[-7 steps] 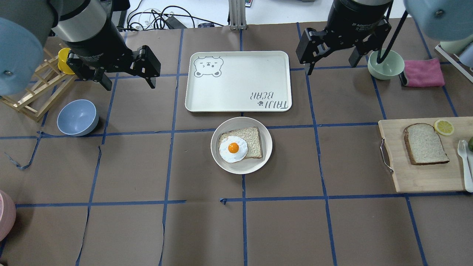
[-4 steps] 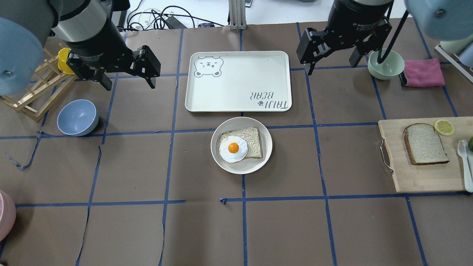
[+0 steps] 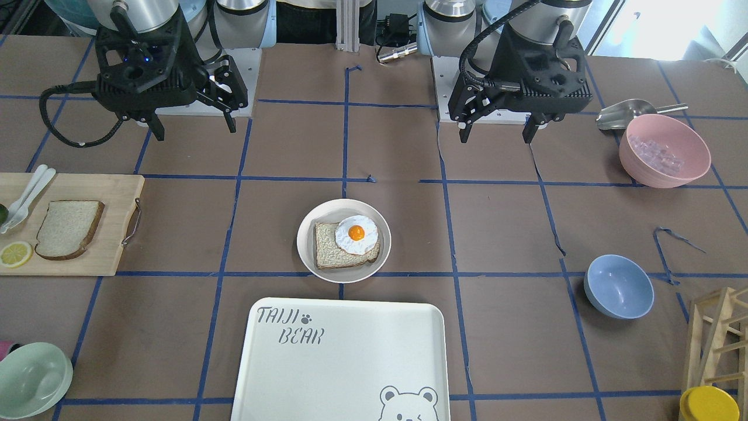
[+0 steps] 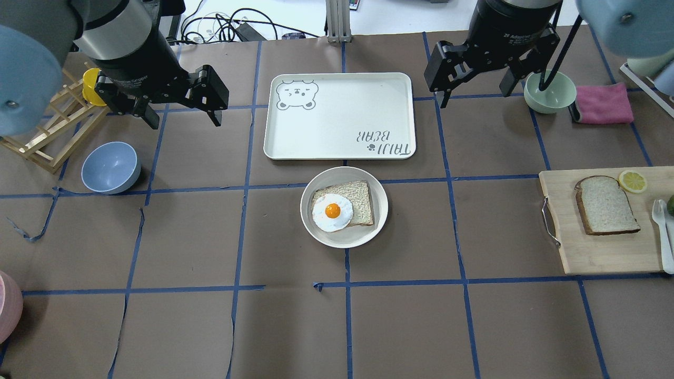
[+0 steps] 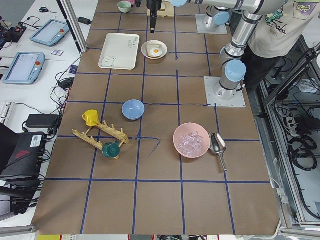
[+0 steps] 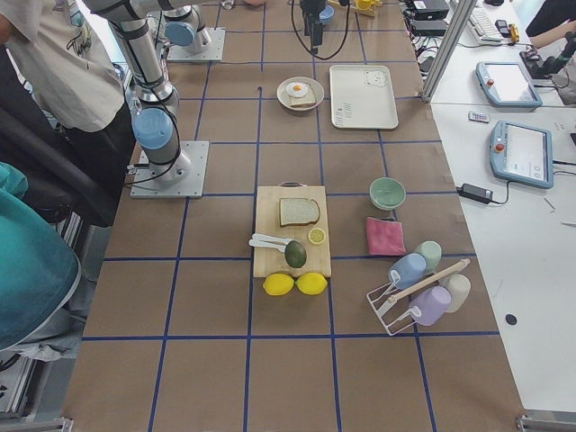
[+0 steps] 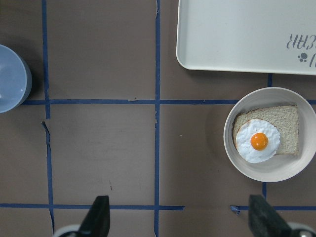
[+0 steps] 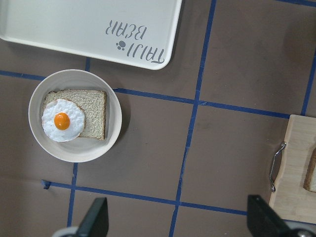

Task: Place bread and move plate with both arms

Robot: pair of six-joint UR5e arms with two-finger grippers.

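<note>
Bread (image 4: 606, 205) looked light, soft, best pinched across crust edges; left gripper (image 4: 185, 122) and right gripper (image 4: 475, 97) hung spread, empty.

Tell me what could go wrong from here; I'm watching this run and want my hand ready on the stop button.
The bread lies on the cutting board close to a lemon slice and white utensils; the open right gripper could knock them while grasping it.
The fried egg sits off-centre on the lower slice; bread set on top may shift it.
The plate has a shallow rim, so an uneven two-arm lift could tilt the stack.
</note>
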